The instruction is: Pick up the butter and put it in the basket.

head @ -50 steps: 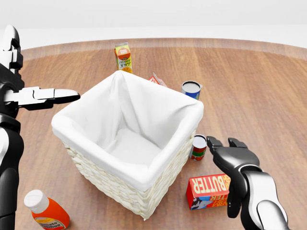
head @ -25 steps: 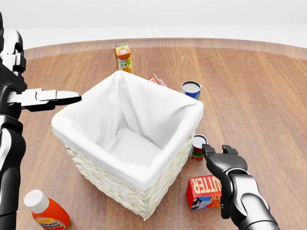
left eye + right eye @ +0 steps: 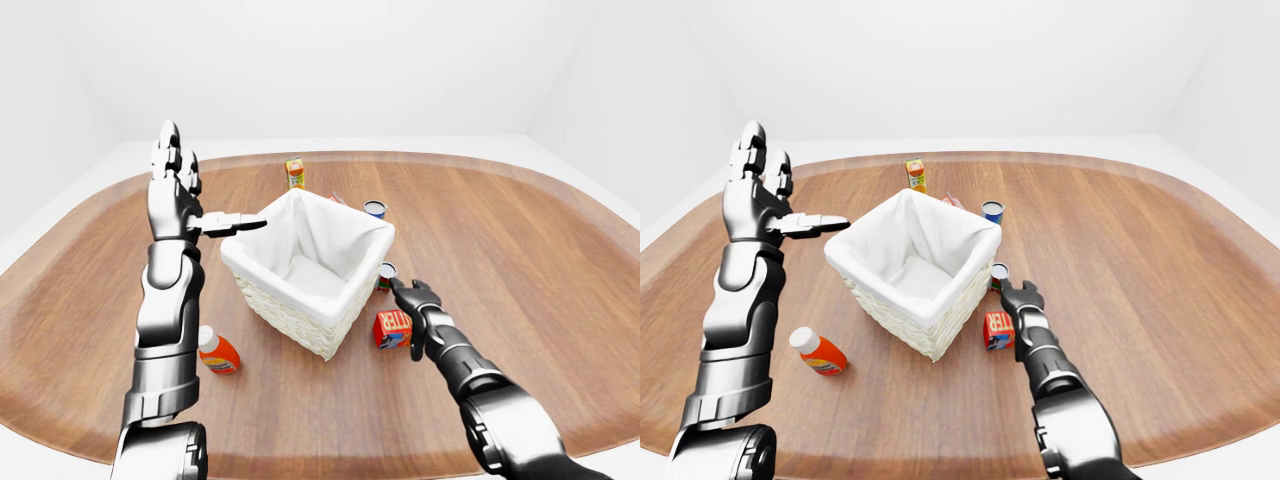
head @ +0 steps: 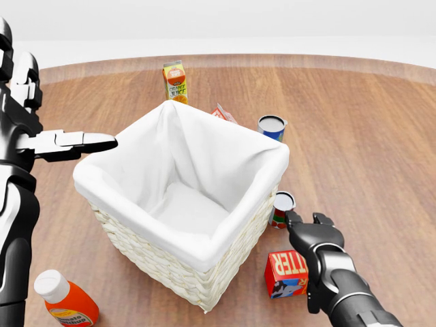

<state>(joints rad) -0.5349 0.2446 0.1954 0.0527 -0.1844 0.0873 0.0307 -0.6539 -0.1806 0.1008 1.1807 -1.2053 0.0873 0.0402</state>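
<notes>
Here, robot hand (image 4: pixel 315 253) reaches for butter (image 4: pixel 285 274).

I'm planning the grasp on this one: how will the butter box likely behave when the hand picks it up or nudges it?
The butter box looks like a flat-faced carton, so it should slide or tip over rather than roll. It is probably stiff enough to pinch. It stands close to the basket, so a nudge from the right hand may push it against the wicker.

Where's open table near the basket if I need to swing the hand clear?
Bare wood spreads to the right of the butter and right hand in the head view. Crowded: cans along the basket's top-right side and juice carton behind its back corner.
</notes>
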